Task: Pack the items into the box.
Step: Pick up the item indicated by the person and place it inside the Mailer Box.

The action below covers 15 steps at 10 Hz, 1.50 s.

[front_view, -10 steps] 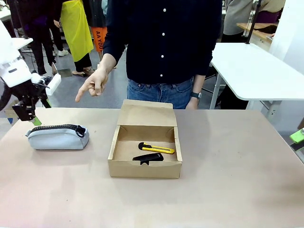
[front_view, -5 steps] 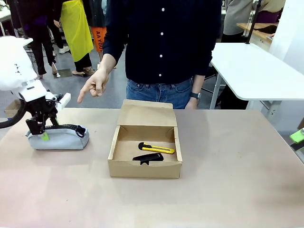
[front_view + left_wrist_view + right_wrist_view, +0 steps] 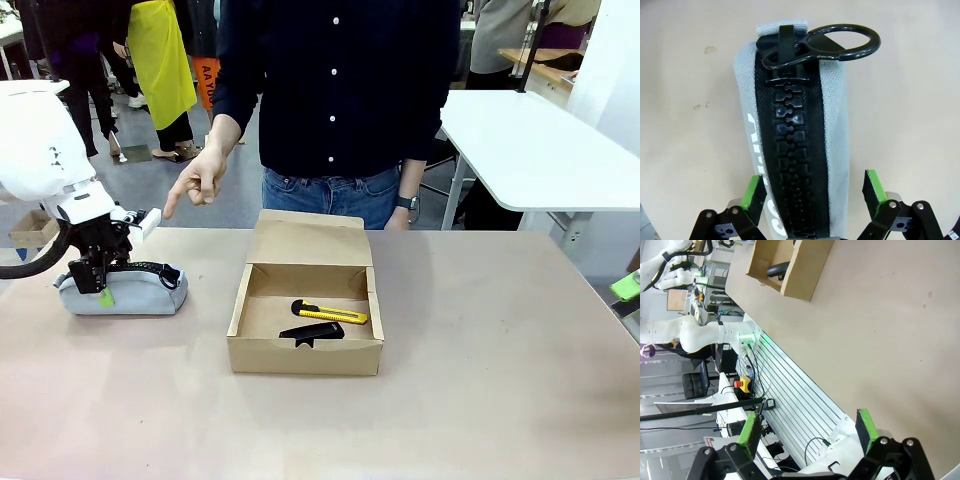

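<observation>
The light grey-blue pouch [image 3: 140,294] lies at the table's left, its black zipper on top. My left gripper [image 3: 101,287] is down over the pouch's left end. In the left wrist view the pouch [image 3: 837,125] runs between the open gripper [image 3: 814,192], one green pad on each side, and I cannot tell if they touch. The brown cardboard box [image 3: 303,355] stands open mid-table. Inside lie the yellow-and-black knife [image 3: 330,313] and the black tool [image 3: 312,331]. My right gripper [image 3: 808,432] is open, holds nothing, and hovers off the table's right edge.
A person stands behind the box, one hand [image 3: 196,180] pointing down towards the pouch. The box's lid flap [image 3: 308,241] stands up at the back. Another white table [image 3: 540,150] is at the far right. In the right wrist view the box [image 3: 805,270] is far off.
My left gripper has come right and down from beside the pouch's left end and now straddles the pouch. The person's pointing hand has barely shifted.
</observation>
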{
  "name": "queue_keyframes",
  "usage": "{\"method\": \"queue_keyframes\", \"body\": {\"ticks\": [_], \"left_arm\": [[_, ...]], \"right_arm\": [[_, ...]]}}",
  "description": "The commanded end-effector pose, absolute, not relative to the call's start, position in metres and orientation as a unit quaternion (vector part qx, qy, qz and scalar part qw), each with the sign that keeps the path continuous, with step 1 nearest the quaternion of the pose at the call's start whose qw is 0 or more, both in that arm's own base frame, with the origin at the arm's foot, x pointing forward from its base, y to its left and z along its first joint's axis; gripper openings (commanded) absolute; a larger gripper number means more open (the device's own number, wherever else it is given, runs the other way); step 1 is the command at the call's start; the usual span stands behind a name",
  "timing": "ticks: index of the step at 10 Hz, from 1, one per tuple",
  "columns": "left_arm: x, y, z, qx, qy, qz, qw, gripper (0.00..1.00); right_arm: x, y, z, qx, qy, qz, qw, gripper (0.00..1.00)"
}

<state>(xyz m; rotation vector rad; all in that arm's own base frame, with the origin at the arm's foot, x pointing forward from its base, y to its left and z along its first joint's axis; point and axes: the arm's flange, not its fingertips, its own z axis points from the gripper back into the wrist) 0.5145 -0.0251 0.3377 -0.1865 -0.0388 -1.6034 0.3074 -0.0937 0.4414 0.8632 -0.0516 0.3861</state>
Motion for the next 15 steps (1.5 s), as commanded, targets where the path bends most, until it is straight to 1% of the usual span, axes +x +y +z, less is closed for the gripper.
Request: {"method": "queue_keyframes", "body": {"ticks": [1, 2, 3, 4, 5, 6, 7, 10, 12, 14, 15], "left_arm": [[0.520, -0.023, 0.340, -0.086, -0.016, -0.712, 0.697, 1.00], [0.519, -0.023, 0.341, -0.076, -0.020, -0.711, 0.699, 1.00], [0.519, -0.022, 0.342, -0.078, -0.017, -0.707, 0.702, 0.42], [0.517, -0.021, 0.343, -0.081, -0.020, -0.706, 0.703, 0.42], [0.516, -0.021, 0.344, -0.082, -0.020, -0.706, 0.703, 0.00], [0.516, -0.021, 0.344, -0.082, -0.017, -0.705, 0.704, 0.37], [0.514, -0.021, 0.346, -0.080, -0.014, -0.705, 0.705, 0.00], [0.498, -0.020, 0.353, -0.072, -0.018, -0.712, 0.698, 0.00], [0.480, -0.017, 0.360, -0.071, -0.017, -0.713, 0.697, 0.00], [0.447, -0.016, 0.390, -0.049, -0.031, -0.721, 0.691, 0.00], [0.418, -0.016, 0.418, -0.020, -0.040, -0.722, 0.690, 0.00]], "right_arm": [[0.307, -0.098, 0.442, 0.413, -0.023, 0.196, 0.889, 1.00], [0.307, -0.098, 0.442, 0.413, -0.023, 0.196, 0.889, 1.00], [0.307, -0.098, 0.442, 0.413, -0.023, 0.196, 0.889, 1.00], [0.307, -0.098, 0.442, 0.413, -0.023, 0.196, 0.889, 1.00], [0.307, -0.098, 0.442, 0.413, -0.023, 0.196, 0.889, 1.00], [0.307, -0.098, 0.442, 0.413, -0.023, 0.196, 0.889, 1.00], [0.307, -0.098, 0.442, 0.413, -0.023, 0.196, 0.889, 1.00], [0.307, -0.098, 0.442, 0.413, -0.023, 0.196, 0.889, 1.00], [0.307, -0.098, 0.442, 0.413, -0.023, 0.196, 0.889, 1.00], [0.307, -0.098, 0.442, 0.413, -0.023, 0.196, 0.889, 1.00], [0.307, -0.098, 0.442, 0.413, -0.023, 0.196, 0.889, 1.00]]}}
